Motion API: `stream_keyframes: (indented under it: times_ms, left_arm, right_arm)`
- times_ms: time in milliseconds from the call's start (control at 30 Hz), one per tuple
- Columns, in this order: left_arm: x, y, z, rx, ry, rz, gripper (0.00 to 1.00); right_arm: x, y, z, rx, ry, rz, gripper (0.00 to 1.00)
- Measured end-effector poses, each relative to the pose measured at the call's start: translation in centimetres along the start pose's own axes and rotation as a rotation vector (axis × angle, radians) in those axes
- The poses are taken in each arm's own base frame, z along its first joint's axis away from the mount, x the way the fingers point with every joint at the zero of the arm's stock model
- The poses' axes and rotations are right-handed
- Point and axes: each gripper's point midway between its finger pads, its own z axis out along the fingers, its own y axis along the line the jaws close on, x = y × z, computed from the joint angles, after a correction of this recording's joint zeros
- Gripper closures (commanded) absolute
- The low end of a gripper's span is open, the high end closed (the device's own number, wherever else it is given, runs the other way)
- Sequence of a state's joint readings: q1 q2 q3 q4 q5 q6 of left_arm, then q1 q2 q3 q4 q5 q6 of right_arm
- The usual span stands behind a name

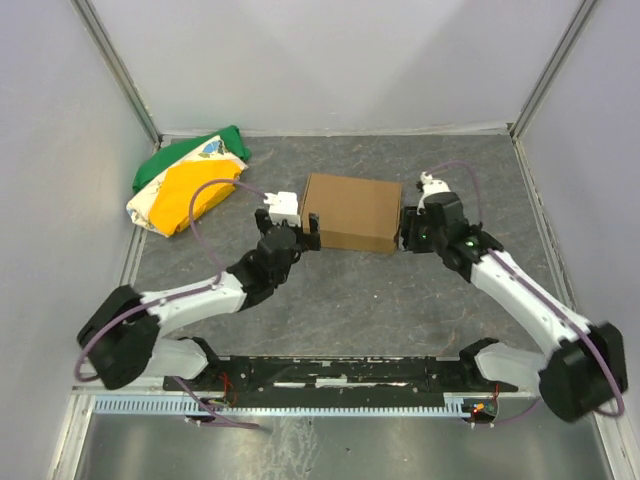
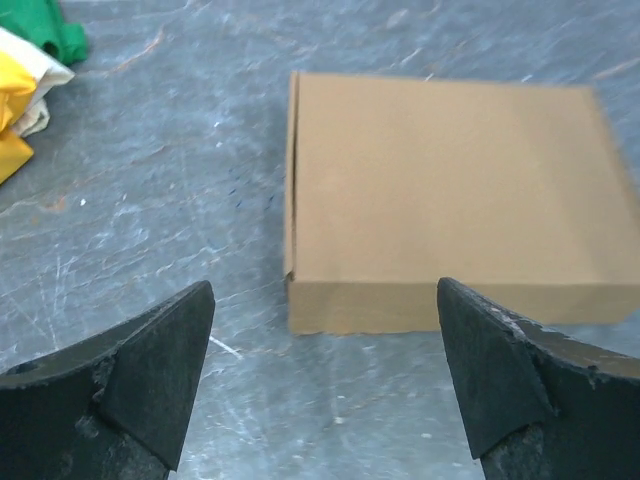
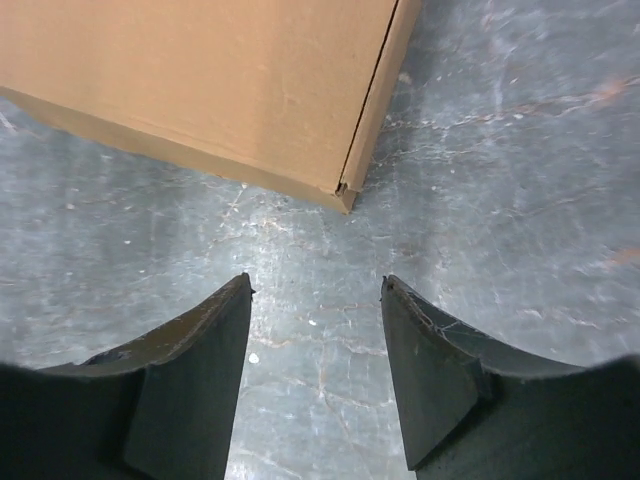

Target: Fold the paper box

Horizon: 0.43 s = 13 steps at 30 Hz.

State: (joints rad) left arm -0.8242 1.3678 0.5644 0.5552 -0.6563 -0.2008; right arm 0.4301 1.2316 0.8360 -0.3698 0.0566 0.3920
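Grey scuffed table (image 1: 350, 300), closed paper box (image 1: 350, 212) at centre, cloth bundle (image 1: 185, 185) far left

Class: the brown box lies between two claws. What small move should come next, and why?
Probably draw both claws back a little: the paper box already looks closed, and the left claw and right claw stand open, not gripping it.

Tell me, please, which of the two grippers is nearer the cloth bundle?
The left gripper, at the left edge of the paper box, the side facing the cloth bundle; the right gripper is at the box's opposite edge.
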Motion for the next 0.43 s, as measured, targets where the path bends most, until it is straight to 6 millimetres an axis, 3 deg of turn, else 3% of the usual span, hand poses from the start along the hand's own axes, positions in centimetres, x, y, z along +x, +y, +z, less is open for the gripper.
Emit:
stream_keyframes:
  times_ms: [67,167,300,433]
  left_arm:
    - [-2.7,-0.7,-1.0,0.033,0.022,-0.054,0.01]
    - [-5.1,-0.2,-3.4,0.049,0.068,-0.102,0.01]
    - [-5.9,2.1,-7.2,0.044,0.114,-0.138,0.01]
    - [-6.5,4.1,-10.0,0.036,0.118,-0.182,0.01]
  right_arm:
    - [-1.4,0.0,-2.4,-0.003,-0.074,0.015,0.34]
    - [-2.5,-0.6,-5.9,0.014,-0.157,0.028,0.34]
    - [-2.5,-2.1,-8.5,0.071,-0.202,0.039,0.45]
    - [-1.9,-3.3,-9.5,0.124,-0.206,0.053,0.4]
